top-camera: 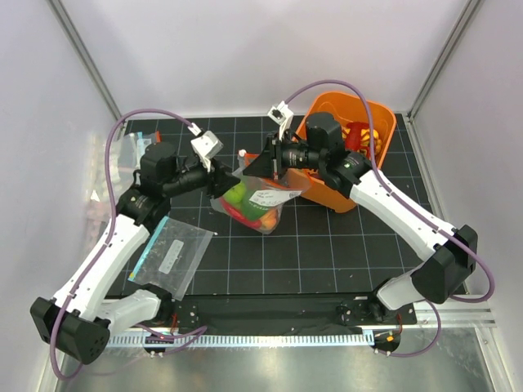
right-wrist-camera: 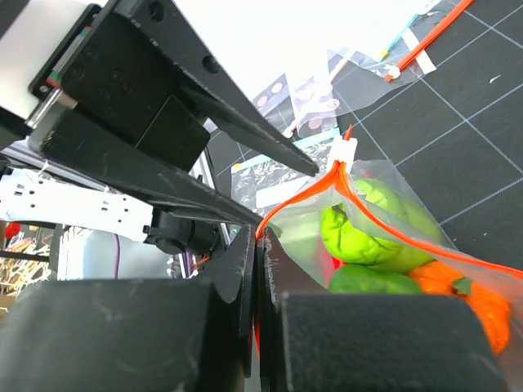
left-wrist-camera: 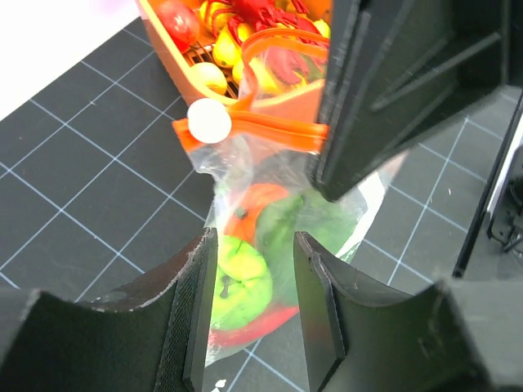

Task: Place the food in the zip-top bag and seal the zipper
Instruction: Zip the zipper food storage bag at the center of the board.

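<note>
Black gridded mat [top-camera: 327, 245] fills the top view. Near its middle sits the clear floppy zip-top bag [top-camera: 260, 214] with a white label, and glossy toy food [top-camera: 239, 194] in green, red and orange is bunched inside it. My left gripper [top-camera: 221, 173] meets the bag from 10 o'clock and my right gripper [top-camera: 255, 166] from 1 o'clock. An orange plastic basket [top-camera: 391, 131] stands at 2 o'clock of the bag, just beside it, with more toys in it. A second clear bag with a teal-blue edge [top-camera: 180, 255] lies flat at 8 o'clock, well apart.

From my left wrist, my two black fingers [left-wrist-camera: 196, 318] stand parted and grasp nothing — the bag's body shows in the gap beyond them. The thin orange-red plastic zipper [left-wrist-camera: 270, 126] runs across the bag's mouth at 12 o'clock. A small white round piece [left-wrist-camera: 208, 121] sits on it towards 11 o'clock. My right gripper's dark body comes down onto the strip from 1 o'clock.

From my right wrist, my fingers are pressed together, clenched on the zipper, which runs out from between them towards 1 o'clock. Green and orange pieces lie inside the bag at 4 o'clock.
</note>
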Motion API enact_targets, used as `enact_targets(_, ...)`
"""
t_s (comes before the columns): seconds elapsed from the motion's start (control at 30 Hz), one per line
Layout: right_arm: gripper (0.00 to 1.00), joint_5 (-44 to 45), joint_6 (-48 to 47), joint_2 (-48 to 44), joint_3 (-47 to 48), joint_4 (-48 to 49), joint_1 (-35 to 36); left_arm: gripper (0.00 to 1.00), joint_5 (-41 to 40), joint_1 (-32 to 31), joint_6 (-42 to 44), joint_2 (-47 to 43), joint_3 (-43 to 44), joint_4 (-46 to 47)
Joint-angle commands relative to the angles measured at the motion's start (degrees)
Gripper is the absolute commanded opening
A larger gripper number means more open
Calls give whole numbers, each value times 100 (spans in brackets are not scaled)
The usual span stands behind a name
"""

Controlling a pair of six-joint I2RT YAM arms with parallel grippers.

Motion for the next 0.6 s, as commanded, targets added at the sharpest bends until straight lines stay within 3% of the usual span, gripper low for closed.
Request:
enact_targets(0.0,1,-15,116,-295,110,413,5,45,-122,50,-259,84,137,477)
enact_targets(0.17,1,3,-200,-339,206,27,-3,48,-219,59,-749,233,225,653)
enact_targets(0.43,1,-41,-490,-409,277,-351,-3,39,-140,120,-1243,453,392,882)
enact_targets(0.57,1,3,-604,-409,329,-536,-3,47,-263,147,-1541,506,480,864)
